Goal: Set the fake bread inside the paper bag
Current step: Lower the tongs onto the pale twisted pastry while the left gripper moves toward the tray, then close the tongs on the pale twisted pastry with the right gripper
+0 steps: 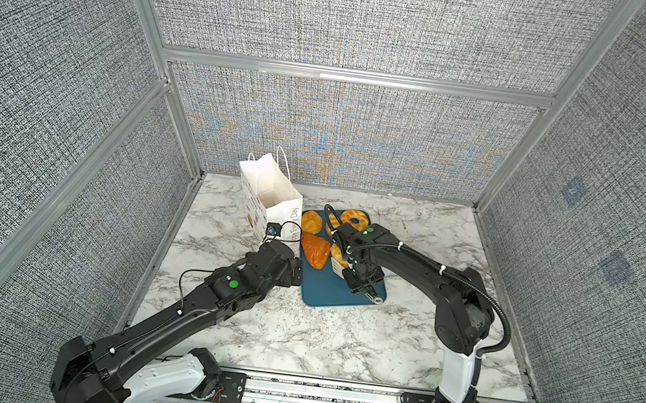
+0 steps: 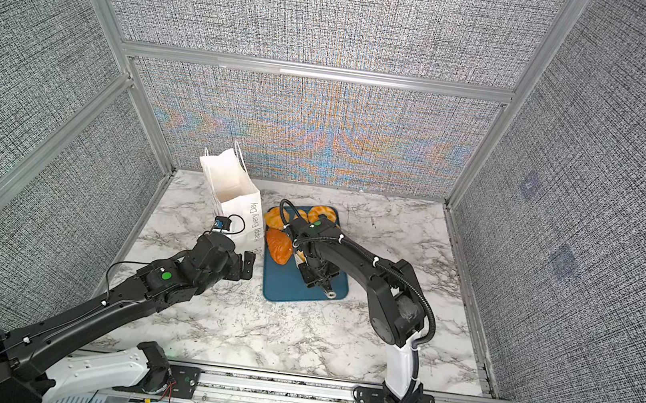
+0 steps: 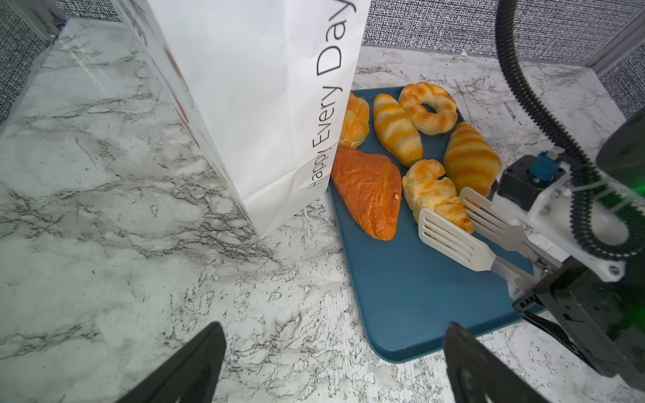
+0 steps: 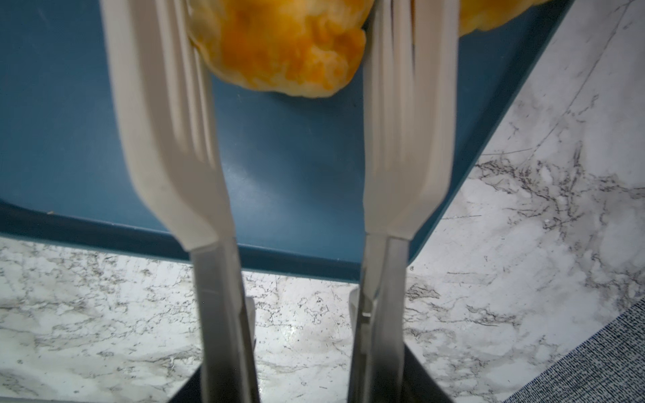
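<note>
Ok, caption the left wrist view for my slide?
Left wrist: white slotted tongs straddle a golden toy croissant on the dark-teal tray, beside the white paper bag.

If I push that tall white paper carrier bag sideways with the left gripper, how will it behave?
Likely tips rather than slides: the tall white paper carrier bag stands upright on a narrow base. Its thin creased walls would probably buckle under the open left gripper. On the smooth marble-patterned table it may skid if pushed low.
</note>
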Motion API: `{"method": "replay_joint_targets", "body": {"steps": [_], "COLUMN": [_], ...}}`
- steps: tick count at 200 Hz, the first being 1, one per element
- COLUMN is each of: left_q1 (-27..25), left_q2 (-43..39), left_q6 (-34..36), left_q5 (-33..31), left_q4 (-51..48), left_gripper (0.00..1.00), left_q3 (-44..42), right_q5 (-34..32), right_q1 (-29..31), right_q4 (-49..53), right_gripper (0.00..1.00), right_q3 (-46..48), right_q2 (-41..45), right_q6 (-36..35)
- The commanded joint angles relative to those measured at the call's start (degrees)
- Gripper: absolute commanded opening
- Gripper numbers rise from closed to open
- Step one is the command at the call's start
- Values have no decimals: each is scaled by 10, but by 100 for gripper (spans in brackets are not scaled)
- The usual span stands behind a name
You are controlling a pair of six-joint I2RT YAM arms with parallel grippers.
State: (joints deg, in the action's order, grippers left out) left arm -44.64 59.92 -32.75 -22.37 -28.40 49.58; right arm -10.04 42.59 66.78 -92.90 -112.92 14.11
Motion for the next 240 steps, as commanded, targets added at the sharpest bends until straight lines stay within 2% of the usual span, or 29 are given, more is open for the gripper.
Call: {"method": "replay_joint_targets", "body": {"steps": [1,35,100,187,240], "left_q1": [-1,0,-1,-1,0], "left_q2": [-8,-22,-32,-31,-34], "left_q6": [8,8,8,21,71], "left_q5": [-14,-21,-21,-26,-9], "left_q4": [-6,-6,-8,1,21], "left_gripper": [99,99,99,99,99], "left_q3": [-3,-12,-13,1,12], "right_q5": [-1,1,29,47,67], "right_q1": [1,0,-2,-20,-22], "right_q4": [25,27,-7,-33,-59], "right_gripper": [47,39,31,30,30], "right_q3": [-5,-3,27,52,49], "right_q2": [3,13,53,111,157], "right_q6": [-8,-22,-42,-40,-56]}}
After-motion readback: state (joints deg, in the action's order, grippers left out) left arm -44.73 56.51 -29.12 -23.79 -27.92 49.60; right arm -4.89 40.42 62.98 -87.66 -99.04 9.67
